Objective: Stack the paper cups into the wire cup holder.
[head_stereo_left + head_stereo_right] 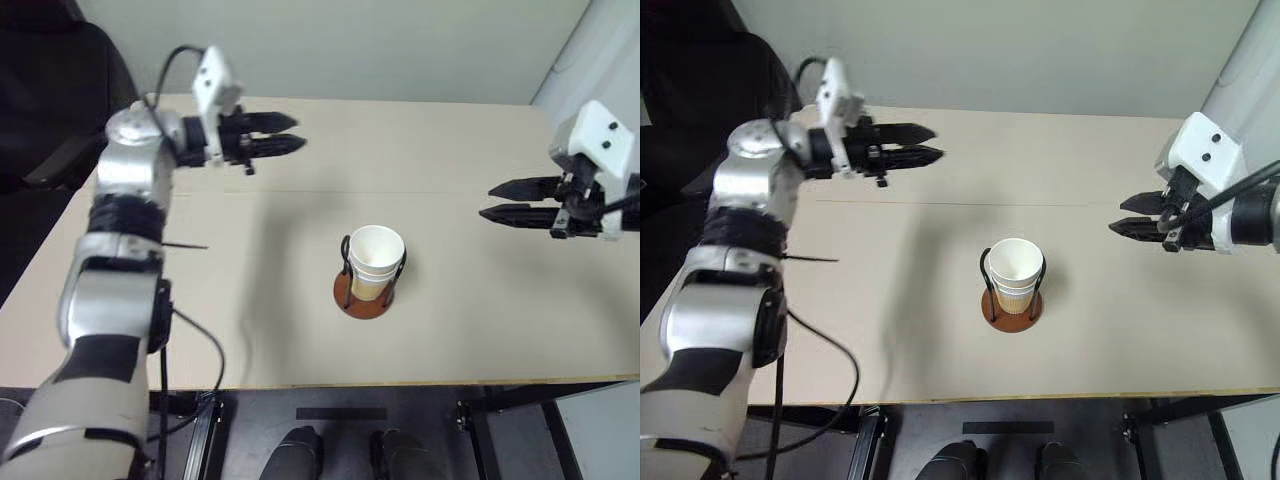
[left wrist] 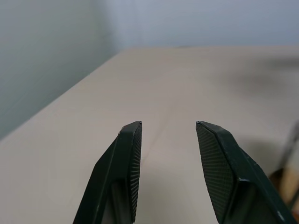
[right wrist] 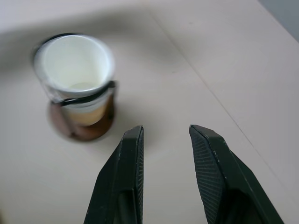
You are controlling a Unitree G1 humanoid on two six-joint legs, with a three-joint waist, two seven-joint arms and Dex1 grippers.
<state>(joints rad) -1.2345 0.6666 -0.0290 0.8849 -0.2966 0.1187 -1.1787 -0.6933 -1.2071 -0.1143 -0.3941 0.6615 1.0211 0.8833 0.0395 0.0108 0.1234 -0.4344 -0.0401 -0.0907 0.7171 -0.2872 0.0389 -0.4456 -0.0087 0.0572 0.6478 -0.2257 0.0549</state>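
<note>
Paper cups [image 1: 376, 260] stand nested inside the wire cup holder [image 1: 362, 296], a reddish-brown disc with black wire loops, in the middle of the table; the right wrist view shows them too, cups [image 3: 74, 70] in the holder [image 3: 81, 128]. My left gripper [image 1: 298, 134] hovers over the far left of the table, pointing right, open and empty, well away from the holder. My right gripper [image 1: 486, 201] hangs at the right, pointing left toward the holder, open with nothing between its fingers [image 3: 131, 172].
The tan table [image 1: 250, 300] has a seam line running across its middle. A dark chair [image 1: 50, 100] stands off the far left corner. A cable [image 1: 200, 340] hangs from my left arm near the front edge.
</note>
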